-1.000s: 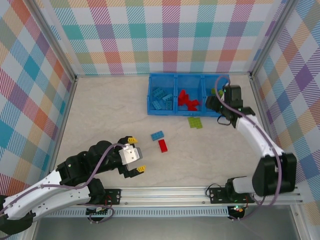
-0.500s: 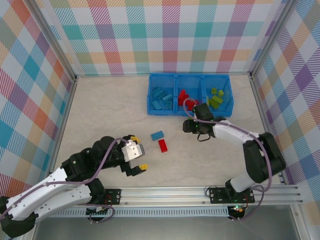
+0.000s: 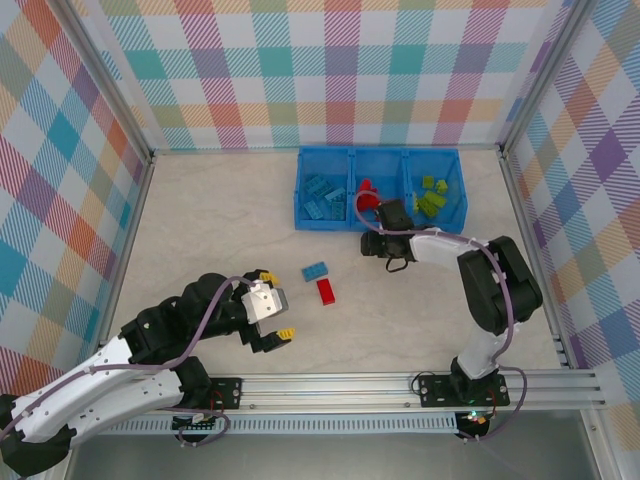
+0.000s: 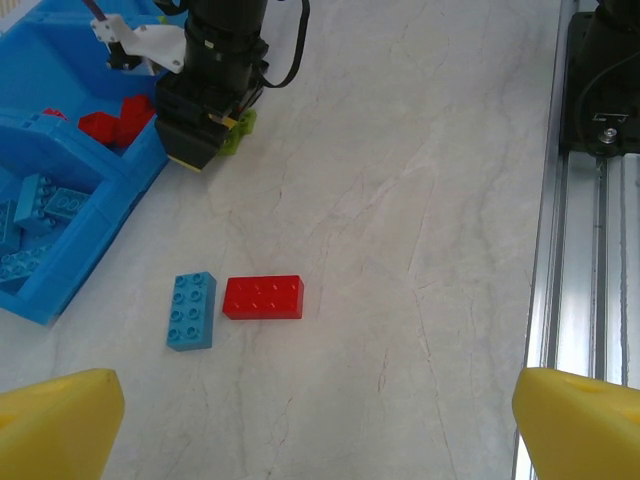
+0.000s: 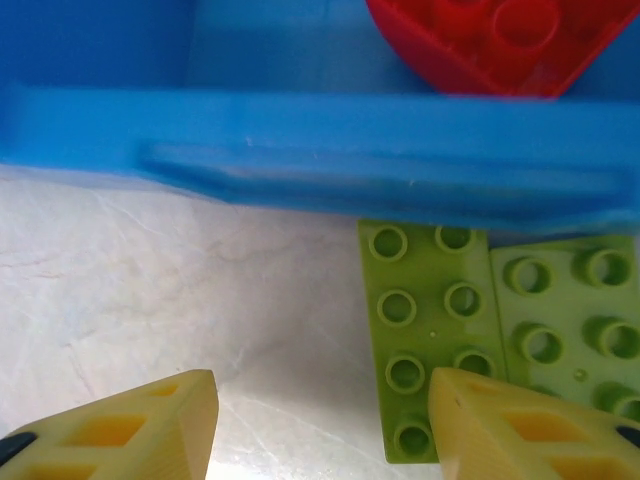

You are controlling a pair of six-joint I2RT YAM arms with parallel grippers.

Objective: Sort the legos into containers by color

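On the desk (image 3: 200, 220), the blue tray (image 3: 322, 224) is holding sorted legos (image 3: 325, 195) while the left fingers (image 4: 60, 415) are hovering spread wide and the right fingers (image 5: 150, 420), spread and empty, are hanging over two lime bricks (image 5: 425, 330) just beside its front wall, probably to grab one.

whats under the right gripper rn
Two lime green bricks lie side by side on the table, against the blue tray's front wall. The right gripper hides them from above.
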